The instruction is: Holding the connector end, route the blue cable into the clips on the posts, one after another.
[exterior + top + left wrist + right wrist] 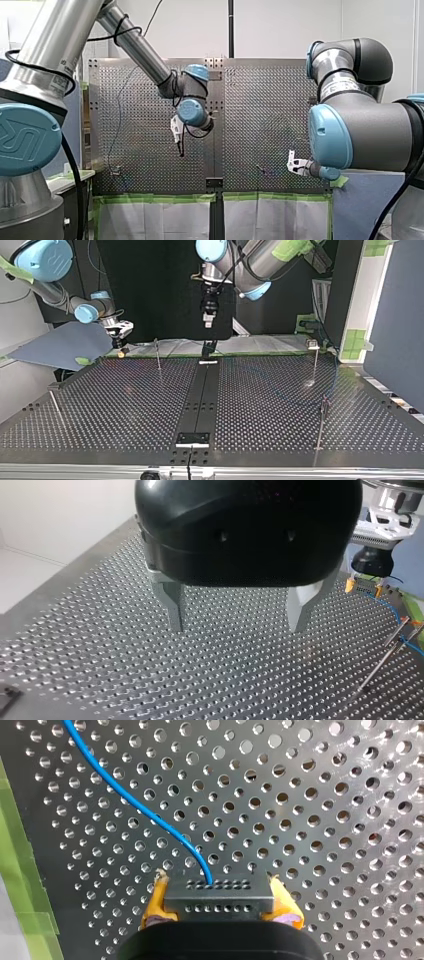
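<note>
At upper left of the top view, my right gripper (120, 342) is too small for its hold to be read. The blue cable (150, 815), plain in the right wrist view, cannot be traced there, and the clips on the four thin posts (316, 357) are not resolved.

Right wrist view: yellow pads (152, 910) clamp a dark grey connector (220, 895) from both sides, and the black housing (220, 942) cuts off its near part. The cable leaves the connector's far face near its middle and curves away ahead of the gripper over the perforated table (325, 795), running out of frame.

Left wrist view: my left gripper (235, 615) hangs above the table with metal fingers (172, 605) spread wide, nothing between them. Beside it, my right gripper holds the connector low over the table. The cable passes a post's tip; whether it is seated cannot be told.

Green tape (20, 870) borders the table's edge. Top view, left to right: a blue-grey panel (60, 342), a dark backdrop (150, 285) behind centre, posts well apart on the table.
</note>
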